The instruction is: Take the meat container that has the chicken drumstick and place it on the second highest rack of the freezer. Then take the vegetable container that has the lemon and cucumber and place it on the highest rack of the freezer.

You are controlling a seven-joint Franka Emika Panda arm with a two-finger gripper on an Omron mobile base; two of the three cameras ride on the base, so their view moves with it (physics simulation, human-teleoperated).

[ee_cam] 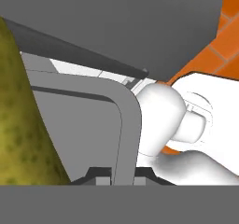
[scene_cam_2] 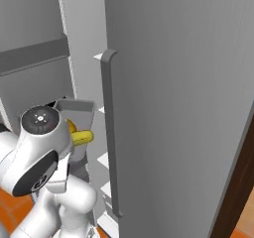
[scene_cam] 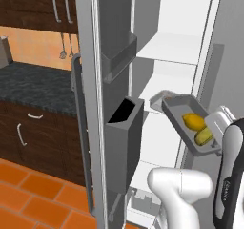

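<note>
My gripper [ee_cam: 123, 175] is shut on the rim of the grey vegetable container [scene_cam: 183, 109], which hangs tilted in front of the open freezer. The lemon [scene_cam: 193, 121] and the yellow-green cucumber [scene_cam: 204, 136] lie in it. In the hand view the cucumber [ee_cam: 18, 125] bulks at the left and the container's rim [ee_cam: 127, 120] runs between my fingertips. From the right base view the vegetable container [scene_cam_2: 74, 112] and cucumber [scene_cam_2: 82, 137] show past my arm. Behind the tray, a pale corner of the meat container [scene_cam: 158, 99] rests on the second highest rack [scene_cam: 151, 109]; the chicken drumstick is hidden. Above is the highest rack [scene_cam: 174, 47].
The open freezer door [scene_cam: 90, 104] stands at the left with grey bins [scene_cam: 125, 128] facing the compartment. A tall closed grey door with a long handle [scene_cam_2: 110, 133] stands at the right. A dark counter [scene_cam: 33, 82] over brown cabinets lies beyond the open door.
</note>
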